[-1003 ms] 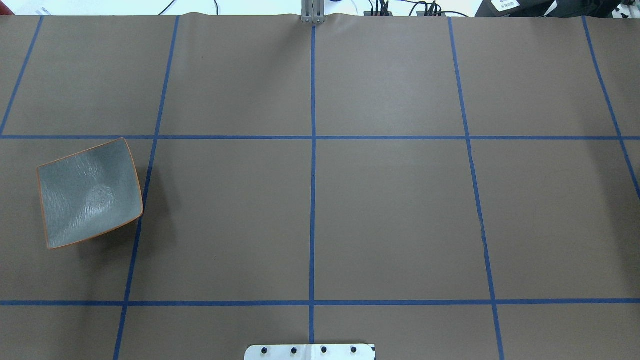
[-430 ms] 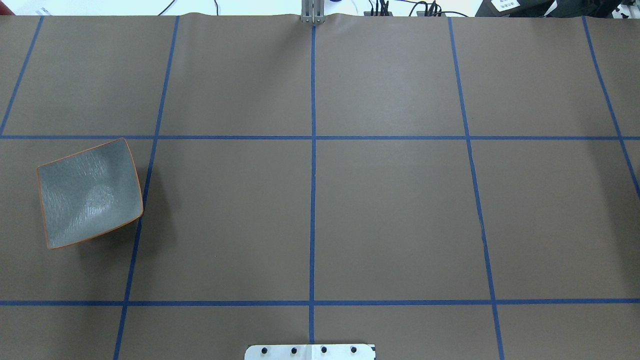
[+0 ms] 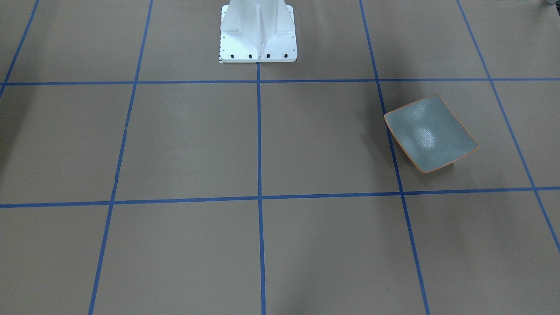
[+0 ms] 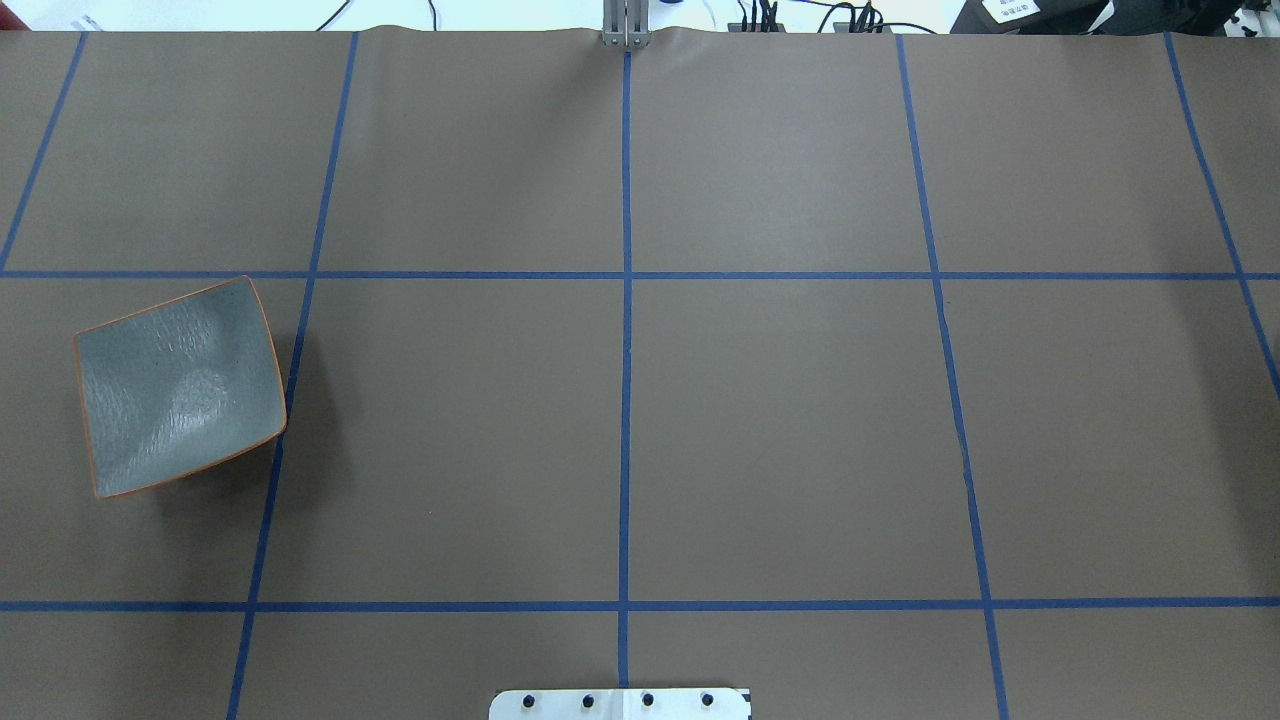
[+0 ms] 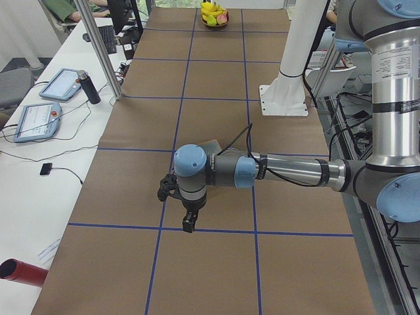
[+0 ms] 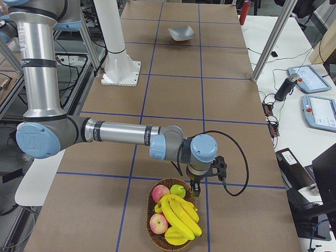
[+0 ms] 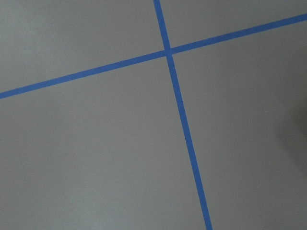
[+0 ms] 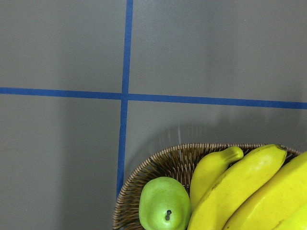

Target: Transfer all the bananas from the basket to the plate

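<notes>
The right arm (image 6: pixel 121 134) reaches level over the table (image 4: pixel 780 420), wrist turned down, far nearer the wicker basket (image 6: pixel 150 234) than the left arm (image 5: pixel 289 172). The plate (image 4: pixel 175 390) sits empty, well apart from the basket, at the table's opposite end. The bananas (image 6: pixel 181 216) lie bunched in the basket, just beyond the right gripper (image 6: pixel 196 190), long axes running away from it. How wide it stands cannot be told, nor the left gripper (image 5: pixel 188 223).

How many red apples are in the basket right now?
2. One apple sits beside the green fruit at the far side of the basket; the other lies nearer the camera, beside the bananas. More may hide under them.
</notes>
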`<state>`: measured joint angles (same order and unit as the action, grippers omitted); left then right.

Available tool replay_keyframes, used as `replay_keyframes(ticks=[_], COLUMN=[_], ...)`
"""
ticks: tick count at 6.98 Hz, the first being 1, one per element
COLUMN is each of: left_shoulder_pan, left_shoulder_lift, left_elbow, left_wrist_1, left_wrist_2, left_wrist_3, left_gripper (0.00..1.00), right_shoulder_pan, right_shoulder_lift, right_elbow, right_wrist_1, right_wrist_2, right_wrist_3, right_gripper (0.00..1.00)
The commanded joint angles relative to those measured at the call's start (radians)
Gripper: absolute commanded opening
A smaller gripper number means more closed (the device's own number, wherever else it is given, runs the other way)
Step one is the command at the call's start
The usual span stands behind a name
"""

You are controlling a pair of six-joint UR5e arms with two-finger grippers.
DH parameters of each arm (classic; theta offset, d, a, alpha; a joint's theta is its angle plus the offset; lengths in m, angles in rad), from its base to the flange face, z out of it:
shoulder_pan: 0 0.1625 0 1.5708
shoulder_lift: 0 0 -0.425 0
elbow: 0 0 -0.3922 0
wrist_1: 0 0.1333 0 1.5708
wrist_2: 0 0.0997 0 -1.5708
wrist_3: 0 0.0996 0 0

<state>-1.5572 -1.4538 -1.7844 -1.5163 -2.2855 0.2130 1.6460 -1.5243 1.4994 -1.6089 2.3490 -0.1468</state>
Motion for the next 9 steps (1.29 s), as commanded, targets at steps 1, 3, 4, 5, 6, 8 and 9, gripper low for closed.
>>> replay_keyframes(ticks=[1, 3, 4, 5, 6, 8, 9], left_shoulder_pan=[0.0, 0.005, 0.005, 0.005, 0.005, 0.005, 0.006], left_shoulder_lift=[-0.014, -0.036, -0.036, -0.036, -0.033, -0.03, -0.03], left_elbow=[-0.001, 0.008, 0.008, 0.008, 0.008, 0.014, 0.017], left_wrist_1=[0.002, 0.004, 0.005, 0.005, 0.007, 0.004, 0.004], left_wrist_2=[0.007, 0.012, 0.012, 0.011, 0.011, 0.011, 0.009], left_wrist_3=[0.002, 0.002, 0.002, 0.0, 0.002, 0.002, 0.002], left_gripper=[1.0, 1.0, 1.0, 1.0, 1.0, 1.0, 1.0], right_shoulder_pan=[0.0, 0.0, 0.0, 0.0, 0.0, -0.002, -0.002], right_shoulder_lift=[-0.007, 0.007, 0.003, 0.001, 0.0, 0.003, 0.003], right_elbow=[-0.013, -0.027, -0.034, -0.031, -0.033, -0.031, -0.041], right_wrist_1=[0.064, 0.064, 0.064, 0.066, 0.066, 0.066, 0.055], right_wrist_2=[-0.014, -0.008, -0.007, -0.008, -0.008, -0.03, -0.03], right_wrist_3=[0.004, 0.045, 0.046, 0.044, 0.046, 0.129, 0.134], right_gripper=[1.0, 1.0, 1.0, 1.0, 1.0, 1.0, 1.0])
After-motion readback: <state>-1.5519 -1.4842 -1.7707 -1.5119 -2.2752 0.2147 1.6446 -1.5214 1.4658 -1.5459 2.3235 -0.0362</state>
